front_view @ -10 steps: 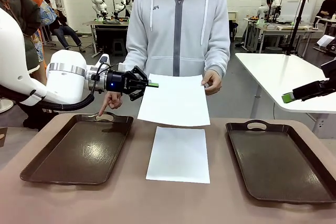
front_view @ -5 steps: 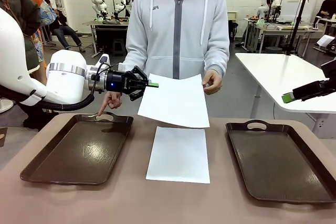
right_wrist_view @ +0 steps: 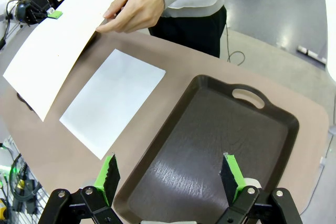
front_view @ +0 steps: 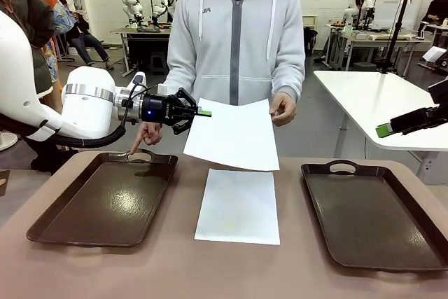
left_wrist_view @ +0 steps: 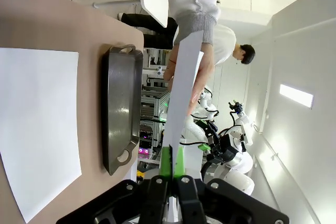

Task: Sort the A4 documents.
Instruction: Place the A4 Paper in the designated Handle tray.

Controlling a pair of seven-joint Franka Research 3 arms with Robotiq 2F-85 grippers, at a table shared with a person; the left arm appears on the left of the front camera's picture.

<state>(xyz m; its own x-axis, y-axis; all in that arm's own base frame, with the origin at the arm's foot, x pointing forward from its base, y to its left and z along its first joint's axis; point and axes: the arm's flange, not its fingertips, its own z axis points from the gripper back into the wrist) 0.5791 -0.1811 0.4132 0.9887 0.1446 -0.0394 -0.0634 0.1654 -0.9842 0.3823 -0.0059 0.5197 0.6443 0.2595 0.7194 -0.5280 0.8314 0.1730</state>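
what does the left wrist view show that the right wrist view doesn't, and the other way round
Left wrist view: the left gripper close up, its green pads shut on the held sheet, which is seen edge-on. Right wrist view: the open right gripper facing the tray, and the held sheet's flat white face. Both: the held sheet, the person's hand on it, the sheet on the table and the tray.

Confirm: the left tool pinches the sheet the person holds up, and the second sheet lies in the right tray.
Wrong: the second sheet lies on the table, apart from the right tray, not in it; the front view shows this. The left tool pinches the held sheet.
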